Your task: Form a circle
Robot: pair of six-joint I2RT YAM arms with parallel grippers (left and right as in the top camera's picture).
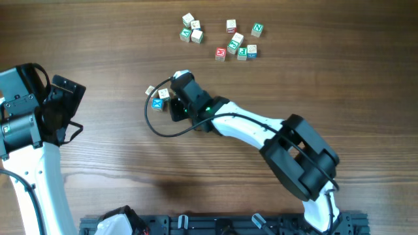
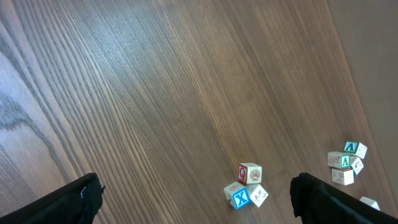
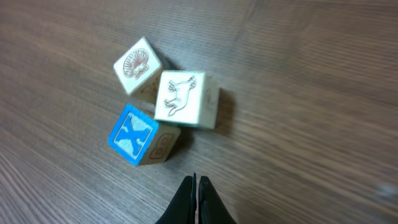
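Three small letter cubes cluster left of the table's middle, making no ring. The blue X cube (image 3: 132, 134) (image 1: 157, 104) lies closest to my right gripper (image 3: 196, 182). A white cube with a horse drawing (image 3: 180, 98) touches it, and a shell-faced cube (image 3: 137, 64) sits just beyond. The right gripper is shut with nothing between its fingers, its tip a short way from the blue cube and not touching it. My left gripper (image 2: 196, 205) (image 1: 65, 111) stands wide open at the far left, well away from the same cluster (image 2: 247, 186).
Several more letter cubes lie at the back in two loose groups (image 1: 192, 29) (image 1: 238, 42). A black cable (image 1: 157, 128) loops above the table beside the right wrist. A dark rail (image 1: 215, 225) runs along the front edge.
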